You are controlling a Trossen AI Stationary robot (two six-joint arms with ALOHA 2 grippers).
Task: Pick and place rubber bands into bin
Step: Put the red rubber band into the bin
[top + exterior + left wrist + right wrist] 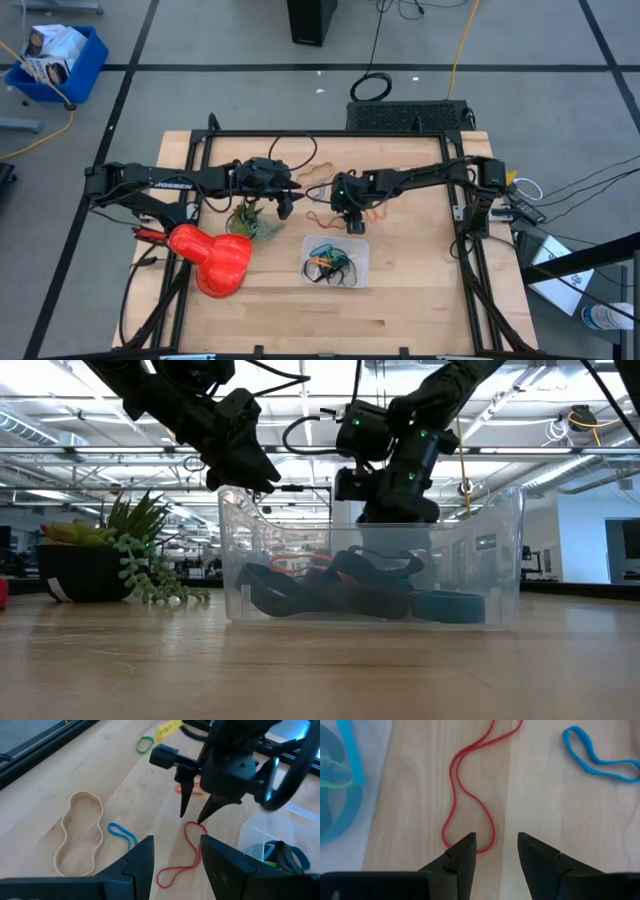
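Observation:
Loose rubber bands lie flat on the wooden table: a red one, a blue one, a tan one, a green one and an orange one. The clear bin stands near the table's middle with several bands in it. My right gripper is open and points steeply down, its fingertips standing on either side of the red band's looped end, just above it. My left gripper hangs open above the table to the left of the bands, with nothing between its fingers.
A small potted plant and a red rounded object sit left of the bin. A yellow tag is attached to a cable on my right arm. The black frame rails border the table, with bare wood in front of the bin.

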